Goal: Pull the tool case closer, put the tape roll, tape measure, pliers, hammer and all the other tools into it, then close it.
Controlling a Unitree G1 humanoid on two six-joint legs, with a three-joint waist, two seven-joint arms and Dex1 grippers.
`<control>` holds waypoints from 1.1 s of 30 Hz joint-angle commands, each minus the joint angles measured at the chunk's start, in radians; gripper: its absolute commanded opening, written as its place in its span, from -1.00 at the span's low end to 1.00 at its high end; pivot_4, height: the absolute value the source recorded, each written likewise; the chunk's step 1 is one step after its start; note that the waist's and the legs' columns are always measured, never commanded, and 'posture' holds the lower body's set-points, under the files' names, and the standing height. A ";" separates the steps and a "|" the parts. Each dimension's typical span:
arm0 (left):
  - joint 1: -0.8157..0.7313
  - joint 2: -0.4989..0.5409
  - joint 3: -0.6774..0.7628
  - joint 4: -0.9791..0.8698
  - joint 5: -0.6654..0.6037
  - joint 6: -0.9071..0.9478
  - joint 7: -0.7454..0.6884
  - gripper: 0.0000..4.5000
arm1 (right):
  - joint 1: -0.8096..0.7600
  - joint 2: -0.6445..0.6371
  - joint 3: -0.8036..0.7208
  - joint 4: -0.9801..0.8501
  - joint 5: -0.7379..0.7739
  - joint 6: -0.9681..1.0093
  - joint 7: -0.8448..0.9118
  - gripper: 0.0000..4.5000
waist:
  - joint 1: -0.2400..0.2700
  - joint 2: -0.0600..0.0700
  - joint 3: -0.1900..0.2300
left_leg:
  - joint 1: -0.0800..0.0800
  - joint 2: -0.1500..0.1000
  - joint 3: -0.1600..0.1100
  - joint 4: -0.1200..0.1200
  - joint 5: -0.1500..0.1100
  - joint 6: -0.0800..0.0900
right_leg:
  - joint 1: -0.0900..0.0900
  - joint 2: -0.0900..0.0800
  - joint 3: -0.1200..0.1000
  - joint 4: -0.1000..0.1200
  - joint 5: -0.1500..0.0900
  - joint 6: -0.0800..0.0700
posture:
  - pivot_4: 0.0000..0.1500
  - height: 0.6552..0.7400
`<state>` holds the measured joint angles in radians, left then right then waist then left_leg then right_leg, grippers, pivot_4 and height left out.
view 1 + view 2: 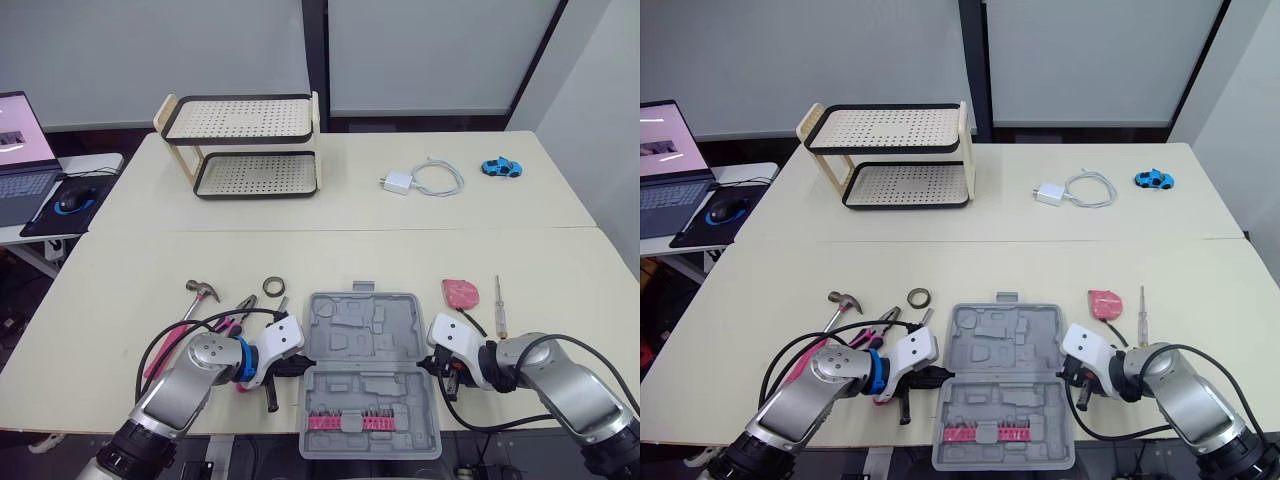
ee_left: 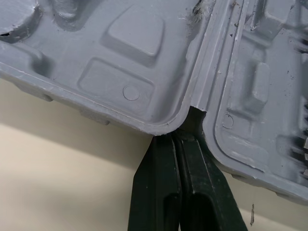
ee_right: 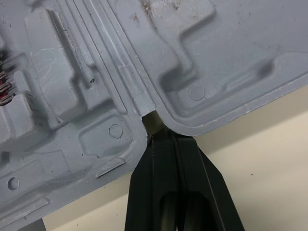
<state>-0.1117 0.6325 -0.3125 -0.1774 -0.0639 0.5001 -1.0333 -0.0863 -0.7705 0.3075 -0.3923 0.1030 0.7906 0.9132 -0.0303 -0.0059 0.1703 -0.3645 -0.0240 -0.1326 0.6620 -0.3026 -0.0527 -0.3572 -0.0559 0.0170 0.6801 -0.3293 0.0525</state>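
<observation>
Left wrist view: the left tool (image 2: 185,137) is seen with its two black fingers pressed together, nothing held between them, and their tips tucked into the notch at one end of the hinge of the grey case (image 1: 360,325). The right tool (image 3: 159,134) is set the same way, closed and empty, in the notch at the other end. The case lies open and flat between the two arms at the near side of the surface (image 1: 120,300), and its front end appears to reach over that edge. Since the case is hooked rather than clamped, a tip could slip out of its notch if the pull is uneven, and the case would be skewed. A further pull could tip it off the edge and spill the bits in their red strip. The pliers (image 1: 235,312) and hammer (image 1: 200,293), near the left arm, could be swept aside by it, whereas the tape roll (image 1: 273,286) and tape measure (image 1: 460,293) lie apart, on either side of the case's back end.
</observation>
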 commanded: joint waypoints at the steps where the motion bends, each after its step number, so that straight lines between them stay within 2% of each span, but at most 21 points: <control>1: 0.005 -0.002 -0.030 -0.032 -0.023 0.004 -0.018 -0.99 | 0.008 -0.001 0.019 -0.066 0.041 -0.010 0.030 -1.00 | 0.000 0.000 0.000 | 0.000 0.000 0.000 0.000 0.000 0.000 | 0.000 0.000 0.000 0.000 0.000 0.000 | 1.00 1.00; 33: 0.028 0.025 -0.033 -0.058 -0.032 0.024 -0.015 -0.99 | -0.008 -0.012 0.018 -0.052 0.053 -0.013 0.019 -1.00 | 0.000 0.000 0.000 | 0.000 0.000 0.000 0.000 0.000 0.000 | 0.000 0.000 0.000 0.000 0.000 0.000 | 1.00 1.00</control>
<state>-0.0917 0.6619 -0.3182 -0.2096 -0.0779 0.5238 -1.0399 -0.0806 -0.7896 0.3169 -0.4108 0.1353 0.7945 0.9233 -0.0305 -0.0059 0.1703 -0.3645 -0.0238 -0.1325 0.6620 -0.3027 -0.0527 -0.3572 -0.0558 0.0171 0.6800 -0.3293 0.0525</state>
